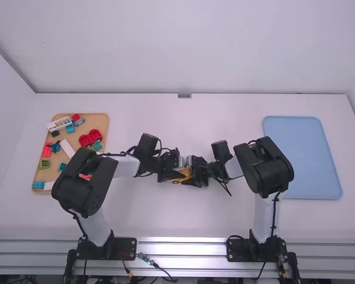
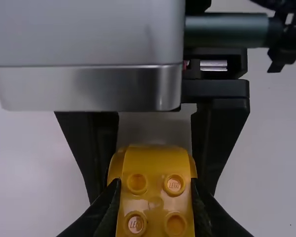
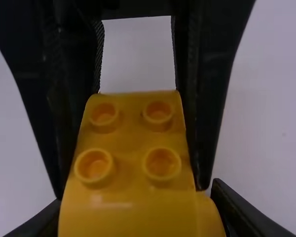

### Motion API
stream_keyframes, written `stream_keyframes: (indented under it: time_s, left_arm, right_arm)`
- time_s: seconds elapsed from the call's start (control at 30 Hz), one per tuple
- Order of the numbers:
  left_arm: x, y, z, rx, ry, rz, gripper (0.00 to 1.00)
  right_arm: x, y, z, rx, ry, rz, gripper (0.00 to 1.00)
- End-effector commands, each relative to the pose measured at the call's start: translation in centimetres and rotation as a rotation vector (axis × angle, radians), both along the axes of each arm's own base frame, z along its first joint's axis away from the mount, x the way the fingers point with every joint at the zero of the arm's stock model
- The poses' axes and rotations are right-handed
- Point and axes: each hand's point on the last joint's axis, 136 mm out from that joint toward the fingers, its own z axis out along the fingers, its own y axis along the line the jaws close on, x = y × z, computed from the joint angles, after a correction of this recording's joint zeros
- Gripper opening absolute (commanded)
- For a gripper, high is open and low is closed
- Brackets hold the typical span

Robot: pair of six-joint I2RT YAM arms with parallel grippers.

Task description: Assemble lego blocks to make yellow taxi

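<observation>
In the high view my left gripper [image 1: 169,168] and right gripper [image 1: 197,171] face each other near the middle of the table, a yellow-orange lego piece [image 1: 183,174] between them. The left wrist view has my left gripper [image 2: 156,183] shut on the yellow piece [image 2: 155,165], its studs showing; the right gripper's black fingers [image 2: 218,138] flank its far part. From the right wrist, my right gripper [image 3: 138,193] is shut on the wider near part of the yellow piece [image 3: 130,138], while the left gripper's fingers straddle the studded part. Whether it is one block or several joined, I cannot tell.
A wooden tray [image 1: 99,121] at the left holds red wheeled pieces [image 1: 90,138], a white slatted piece [image 1: 59,123], a green block [image 1: 45,164] and other small blocks. The left arm reaches over its near corner. A blue tray [image 1: 307,157] lies at the right, behind the right arm.
</observation>
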Motion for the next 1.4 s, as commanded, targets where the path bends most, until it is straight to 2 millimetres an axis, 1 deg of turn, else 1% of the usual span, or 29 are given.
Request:
stream_keyframes:
  time_s: [0.0,0.1,0.27,1.0,1.2,1.37]
  left_arm:
    - [-1.8,0.2,-1.5,0.004,0.070,-0.020,0.02]
    - [-1.7,0.6,-2.0,0.035,0.080,0.002,0.02]
    - [-0.3,1.7,-3.3,0.119,0.110,0.131,0.02]
    - [-2.2,2.2,-4.5,0.148,0.157,0.113,0.02]
    - [-1.9,2.5,-4.1,0.145,0.163,0.133,0.02]
    - [-2.2,2.3,-3.7,0.144,0.150,0.118,0.02]
  right_arm:
    - [0.0,-0.5,-1.2,-0.047,0.027,-0.032,0.01]
    - [0.0,-0.5,-1.2,-0.046,0.023,-0.032,0.00]
    - [0.0,-0.5,-1.2,-0.047,0.026,-0.032,0.00]
    - [0.3,-0.6,-1.4,-0.062,0.030,-0.054,0.00]
    - [0.3,-0.6,-1.4,-0.062,0.030,-0.054,0.00]
    - [0.4,-0.6,-1.4,-0.062,0.030,-0.054,0.00]
